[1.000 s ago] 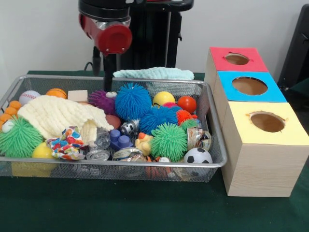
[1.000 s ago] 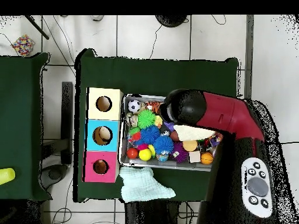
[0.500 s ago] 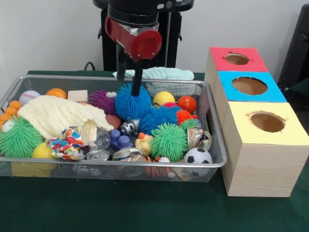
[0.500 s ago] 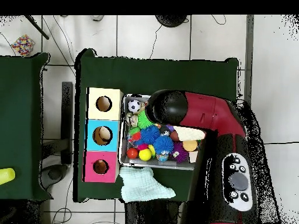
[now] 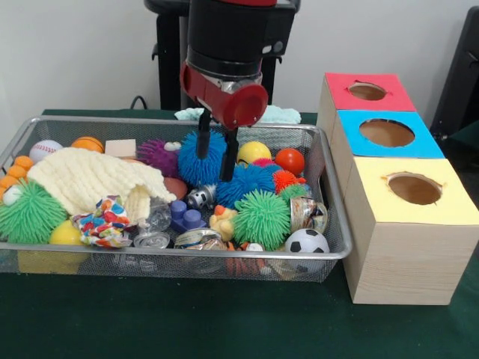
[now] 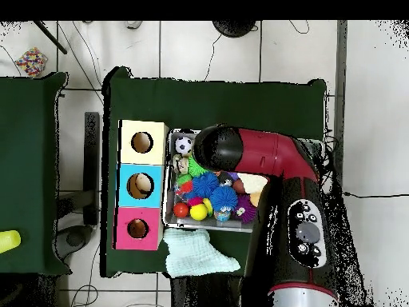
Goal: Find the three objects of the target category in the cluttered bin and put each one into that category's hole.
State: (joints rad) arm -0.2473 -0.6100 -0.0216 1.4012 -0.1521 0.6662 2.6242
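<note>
In the wire bin, a cream knitted cloth lies at the left. The gripper hangs at the middle, its two fingers spread above the toys, not clamped on any. To the right, the red hole, blue hole and yellow hole look empty, so I judge no object sorted yet and all three left.
</note>
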